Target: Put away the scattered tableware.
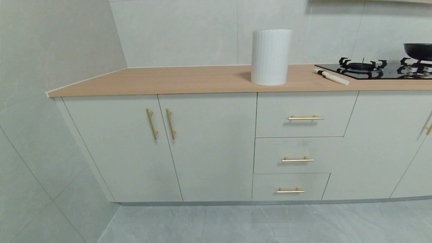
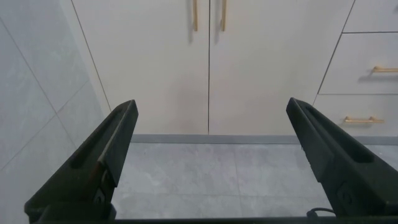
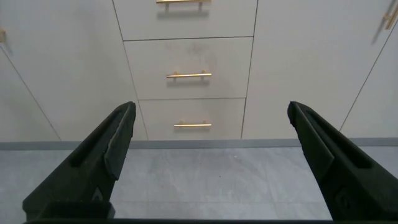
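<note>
While both arms hang low in front of the kitchen units, the left gripper [image 2: 211, 107] has its two dark fingers spread wide with nothing between them, and the right gripper [image 3: 211, 109] is spread the same way, also empty. Below and just ahead of each lies the grey tiled floor [image 2: 186, 174]. Straight ahead of the left gripper stand the double cabinet doors [image 2: 161, 74] with their gold handles [image 2: 194, 15]; ahead of the right gripper is the stack of three drawers [image 3: 186, 62]. Above these units, well apart from both grippers, runs the wooden countertop [image 1: 185, 81]. Over the drawers a white ribbed holder [image 1: 270, 57] stands upright. Farther to the right gripper's side a white-handled utensil [image 1: 331, 77] lies with its dark end touching the corner of the black hob [image 1: 381, 71]. A black pan [image 1: 418, 50] sits on the far burner.
</note>
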`<state>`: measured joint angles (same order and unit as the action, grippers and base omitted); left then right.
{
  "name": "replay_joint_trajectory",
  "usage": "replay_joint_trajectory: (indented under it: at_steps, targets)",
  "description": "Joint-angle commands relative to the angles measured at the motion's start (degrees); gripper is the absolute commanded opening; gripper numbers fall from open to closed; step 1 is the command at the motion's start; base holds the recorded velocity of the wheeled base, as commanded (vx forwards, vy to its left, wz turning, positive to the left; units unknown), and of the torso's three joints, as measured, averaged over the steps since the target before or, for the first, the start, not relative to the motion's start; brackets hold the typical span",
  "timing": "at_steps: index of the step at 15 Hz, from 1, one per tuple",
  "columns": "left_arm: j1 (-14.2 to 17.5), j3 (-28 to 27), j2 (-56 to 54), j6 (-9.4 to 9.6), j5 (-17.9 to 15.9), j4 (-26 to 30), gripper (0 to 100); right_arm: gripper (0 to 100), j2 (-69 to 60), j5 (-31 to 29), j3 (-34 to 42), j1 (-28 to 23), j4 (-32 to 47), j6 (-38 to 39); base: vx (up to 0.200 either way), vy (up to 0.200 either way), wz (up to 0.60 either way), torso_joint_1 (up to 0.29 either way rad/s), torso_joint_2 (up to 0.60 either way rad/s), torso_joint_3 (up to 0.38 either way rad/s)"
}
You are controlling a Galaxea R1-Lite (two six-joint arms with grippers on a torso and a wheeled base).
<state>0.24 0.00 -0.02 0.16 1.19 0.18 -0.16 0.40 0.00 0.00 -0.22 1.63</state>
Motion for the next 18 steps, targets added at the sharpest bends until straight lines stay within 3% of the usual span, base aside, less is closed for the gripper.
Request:
replay_joint_trajectory:
  at_steps: [1,4,18]
  targets:
    - [0.02,0.0,0.02,-0.07,0.04,-0.01,100,100,0.16,0.04,0.0,0.0,-0.04,0.12,0.0,0.0,0.0,0.0,0.0,0.0]
    - [0.02,0.0,0.02,-0.07,0.04,-0.01,100,100,0.16,0.04,0.0,0.0,-0.04,0.12,0.0,0.0,0.0,0.0,0.0,0.0]
    - [0.02,0.0,0.02,-0.25,0.04,-0.01,100,100,0.16,0.04,0.0,0.0,-0.04,0.12,0.2,0.0,0.0,0.005,0.0,0.002]
